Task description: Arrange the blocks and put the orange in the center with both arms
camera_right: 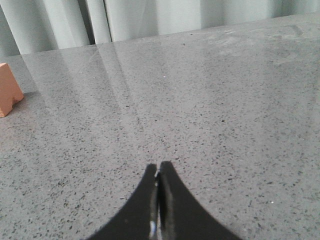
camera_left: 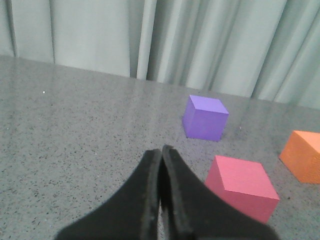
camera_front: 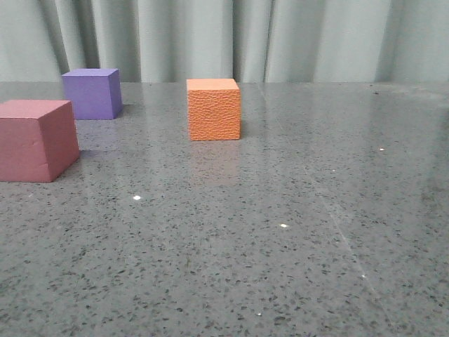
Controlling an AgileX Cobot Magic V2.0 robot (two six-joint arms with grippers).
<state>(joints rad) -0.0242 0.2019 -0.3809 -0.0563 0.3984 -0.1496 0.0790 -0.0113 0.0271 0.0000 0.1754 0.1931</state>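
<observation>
The pink-red cube point(camera_front: 36, 139) runs off the front view's left edge, and neither arm shows there. On the speckled grey bench point(camera_front: 280, 232) the orange cube point(camera_front: 214, 109) stands near the middle, the purple cube point(camera_front: 92, 93) far left. Only the wrist views show the left hand point(camera_left: 161, 150) and right hand point(camera_right: 158, 166): each with fingers pressed together, holding nothing, above bare bench.
</observation>
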